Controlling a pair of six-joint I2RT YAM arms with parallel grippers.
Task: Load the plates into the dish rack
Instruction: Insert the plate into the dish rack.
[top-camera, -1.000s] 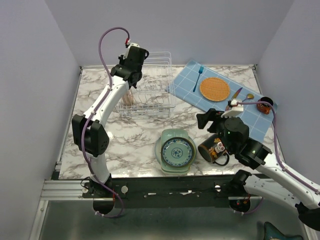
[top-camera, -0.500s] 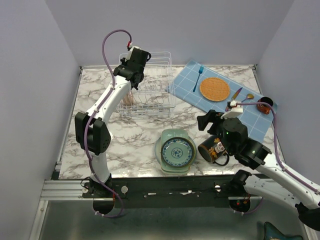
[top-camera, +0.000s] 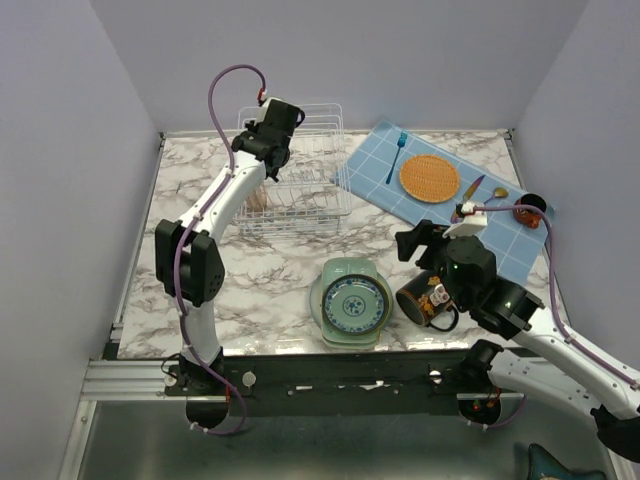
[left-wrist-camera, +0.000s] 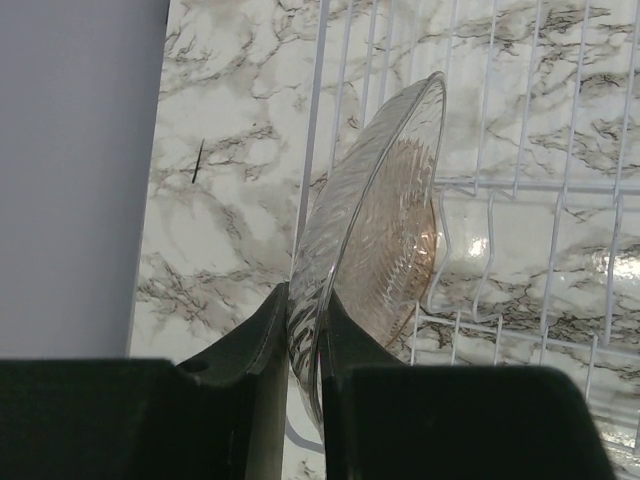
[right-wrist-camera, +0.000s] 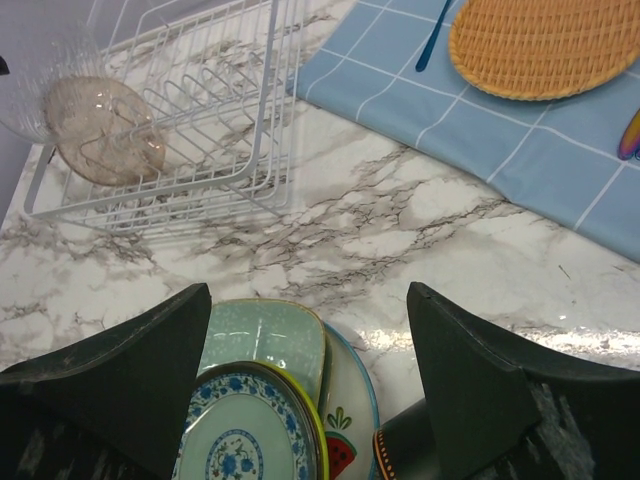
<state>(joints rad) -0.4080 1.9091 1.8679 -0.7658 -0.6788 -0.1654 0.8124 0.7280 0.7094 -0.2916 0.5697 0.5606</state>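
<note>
left gripper: jaws clamped on clear glass plate rim
dish rack: under the tilted plate, ahead of jaws
right gripper: jaws apart, stacked plates just below

Ribbed glassy plate, wire rack

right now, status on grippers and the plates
Left gripper shut on clear glass plate, on edge inside dish rack. Right gripper open, near plate stack. Black mug beside stack.
</note>
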